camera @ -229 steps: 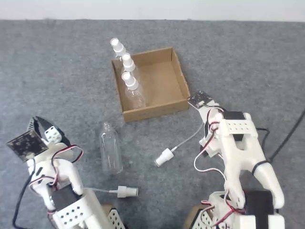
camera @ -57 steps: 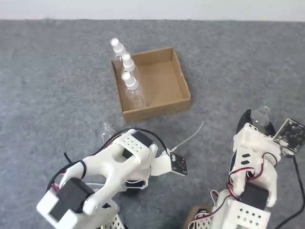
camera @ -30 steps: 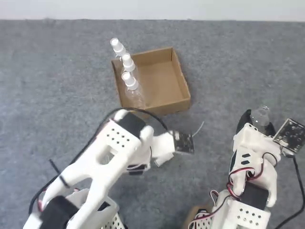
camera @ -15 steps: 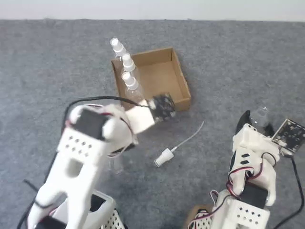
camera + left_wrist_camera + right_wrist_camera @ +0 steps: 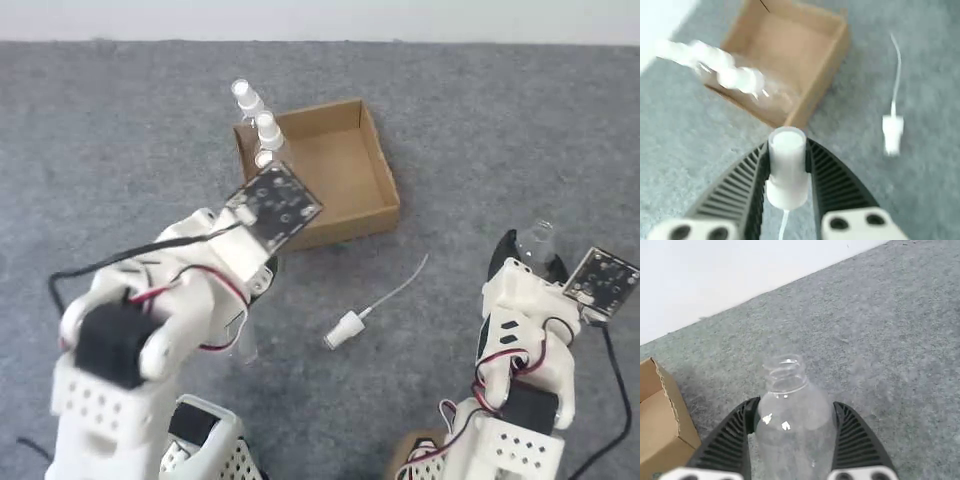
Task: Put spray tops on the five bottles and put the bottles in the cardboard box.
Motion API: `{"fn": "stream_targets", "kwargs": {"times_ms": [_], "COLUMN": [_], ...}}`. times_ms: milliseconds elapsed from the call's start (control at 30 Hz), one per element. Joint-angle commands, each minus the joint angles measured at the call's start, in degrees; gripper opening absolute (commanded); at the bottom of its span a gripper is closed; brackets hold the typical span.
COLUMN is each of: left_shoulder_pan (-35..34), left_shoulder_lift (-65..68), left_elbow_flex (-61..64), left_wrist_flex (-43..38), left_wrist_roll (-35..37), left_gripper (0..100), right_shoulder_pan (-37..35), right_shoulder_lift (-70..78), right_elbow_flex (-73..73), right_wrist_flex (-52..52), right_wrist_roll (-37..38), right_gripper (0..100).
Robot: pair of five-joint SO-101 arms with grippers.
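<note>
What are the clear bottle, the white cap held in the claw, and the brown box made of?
The bottle looks like clear glossy plastic: see-through, with glints. The spray top is opaque white and smooth, likely plastic. The box is matte brown cardboard, going by its thin raw-edged walls.

Both the left arm (image 5: 190,290) and the right arm (image 5: 515,310) are built from white printed shells, pierced in places with rows of small round holes, and black servo blocks are set into their joints. Thin red, white and black wires are looped along the segments, and a dark circuit board (image 5: 275,205) is mounted at each wrist. The left gripper (image 5: 786,145) and the right gripper (image 5: 795,406) are fitted with black ribbed fingers, seated in white mounts marked by dark round holes.
</note>
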Motion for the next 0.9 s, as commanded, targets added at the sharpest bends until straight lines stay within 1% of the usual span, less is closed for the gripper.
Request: {"fn": "stream_targets", "kwargs": {"times_ms": [0,200,333,500,633,733,867], "left_shoulder_pan": [-0.09,-0.09,-0.09,-0.09,-0.09,-0.09,0.09], "left_shoulder_lift": [-6.95,-15.03,-19.34,-24.7,-27.52,-28.92,-30.24], "left_elbow_flex": [-0.4,9.1,14.99,16.22,16.31,16.4,16.4], "left_wrist_flex": [-5.45,-12.92,-17.76,-19.08,-21.27,-21.45,-23.82], "left_wrist_roll": [5.71,10.73,13.71,17.67,19.87,21.01,22.77], "left_gripper": [1,1,1,1,1,1,1], "right_shoulder_pan": [-0.57,-4.53,-4.97,-8.13,-13.93,-19.21,-26.59], "right_shoulder_lift": [-1.36,-1.36,-1.36,-1.36,-1.45,-1.45,-1.45], "right_elbow_flex": [-0.53,0.0,0.0,-0.18,-0.62,-0.53,-0.53], "right_wrist_flex": [-1.27,-1.19,-1.19,-0.57,-1.01,-1.8,-3.12], "right_wrist_roll": [-0.44,-0.09,-0.09,-0.09,0.18,4.75,11.52], "right_gripper": [0.7,0.7,0.7,0.7,0.7,0.7,0.7]}}
